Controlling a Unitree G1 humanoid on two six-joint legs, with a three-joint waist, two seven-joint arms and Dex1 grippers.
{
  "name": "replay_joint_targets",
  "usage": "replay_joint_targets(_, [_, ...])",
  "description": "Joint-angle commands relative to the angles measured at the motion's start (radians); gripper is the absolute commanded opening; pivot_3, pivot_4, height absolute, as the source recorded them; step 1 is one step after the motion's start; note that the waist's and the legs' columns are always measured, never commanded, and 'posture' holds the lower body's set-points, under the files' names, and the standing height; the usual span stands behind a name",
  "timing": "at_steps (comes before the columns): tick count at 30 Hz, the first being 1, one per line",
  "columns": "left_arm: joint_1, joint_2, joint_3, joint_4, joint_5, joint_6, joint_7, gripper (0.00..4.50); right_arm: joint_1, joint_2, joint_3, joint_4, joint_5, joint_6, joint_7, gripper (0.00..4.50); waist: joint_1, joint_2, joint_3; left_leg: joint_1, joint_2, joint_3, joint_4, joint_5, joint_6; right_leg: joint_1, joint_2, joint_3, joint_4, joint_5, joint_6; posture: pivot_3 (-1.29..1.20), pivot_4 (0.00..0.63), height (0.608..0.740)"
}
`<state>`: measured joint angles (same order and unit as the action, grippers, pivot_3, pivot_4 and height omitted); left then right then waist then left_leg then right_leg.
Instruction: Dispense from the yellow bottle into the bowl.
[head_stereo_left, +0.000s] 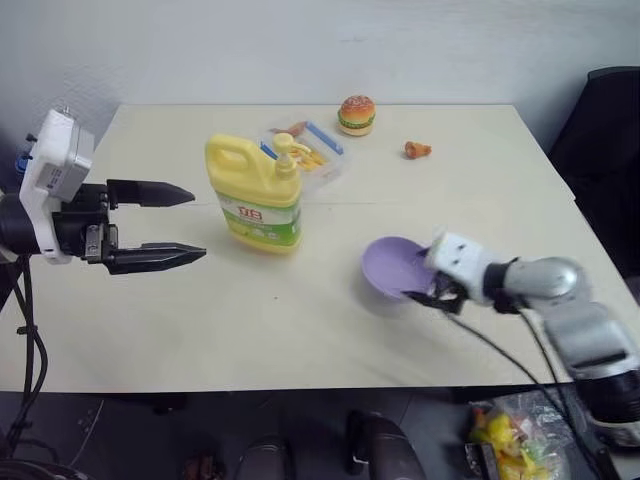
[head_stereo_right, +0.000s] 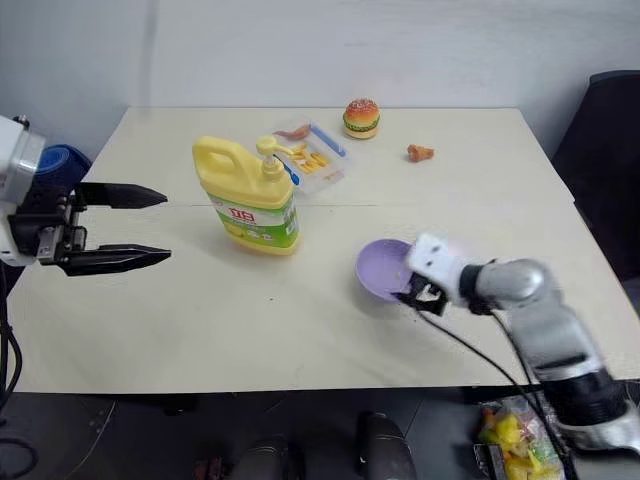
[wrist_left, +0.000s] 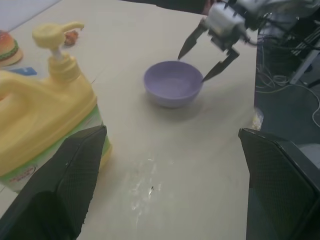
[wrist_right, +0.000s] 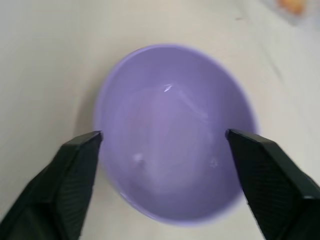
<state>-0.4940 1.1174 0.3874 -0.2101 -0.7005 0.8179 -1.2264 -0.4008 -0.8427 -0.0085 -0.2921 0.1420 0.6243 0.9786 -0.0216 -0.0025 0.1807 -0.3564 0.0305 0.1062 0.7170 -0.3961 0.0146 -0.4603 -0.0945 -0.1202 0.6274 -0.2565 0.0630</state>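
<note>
Left pincer (head_stereo_left: 180, 225) hangs at the left edge of the frame above the bench (head_stereo_left: 300, 310), its two black fingers spread wide and pointing right, with nothing between them. To its right, apart from the fingertips, the yellow bottle (head_stereo_left: 256, 195) stands upright left of centre, pump top on, green-and-white label facing forward. Just behind the bottle, at upper centre, lies a clear blue-edged food tray (head_stereo_left: 315, 160) with yellow pieces in it. Further back sit a toy burger (head_stereo_left: 357, 114) and, to its right, a small orange item (head_stereo_left: 416, 150) too small to identify. Right of centre, the lavender bowl (head_stereo_left: 392, 266) rests on the bench, well apart from the bottle. Right pincer (head_stereo_left: 432, 292) is at the bowl's right rim with its fingers apart; in the right wrist view they straddle the bowl on either side, and contact cannot be judged.
</note>
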Motion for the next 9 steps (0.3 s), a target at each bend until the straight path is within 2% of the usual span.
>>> replay_joint_targets(1, [-0.001, 0.044, 0.069, 0.038, -0.027, -0.009, -0.023, 4.5, 0.017, -0.124, -0.279, -0.048, 0.253, 0.209, 0.158, 4.48, 0.006, 0.0, 0.0, 0.0, 0.0, 0.0, 0.0, 0.0, 0.0, 0.0, 0.0, 0.0, 0.0, 0.0, 0.0, 0.0, 0.15, 0.74])
replay_joint_targets(4, [0.0, 0.082, 0.106, 0.098, -0.044, -0.003, -0.064, 4.5, 0.073, -0.258, -0.469, 0.015, 0.379, 0.254, 0.323, 4.48, 0.02, -0.001, 0.001, 0.0, 0.0, 0.0, 0.0, 0.0, 0.001, 0.0, 0.0, 0.0, -0.001, 0.0, 0.0, 0.0, 0.15, 0.74])
replay_joint_targets(9, [0.009, 0.11, 0.122, 0.144, -0.043, -0.019, -0.082, 4.5, 0.095, -0.337, -0.584, 0.087, 0.475, 0.3, 0.371, 4.48, 0.02, -0.001, 0.001, 0.006, 0.0, 0.003, -0.001, -0.001, 0.002, 0.004, 0.0, 0.003, -0.002, 0.0, 0.0, 0.0, 0.15, 0.74])
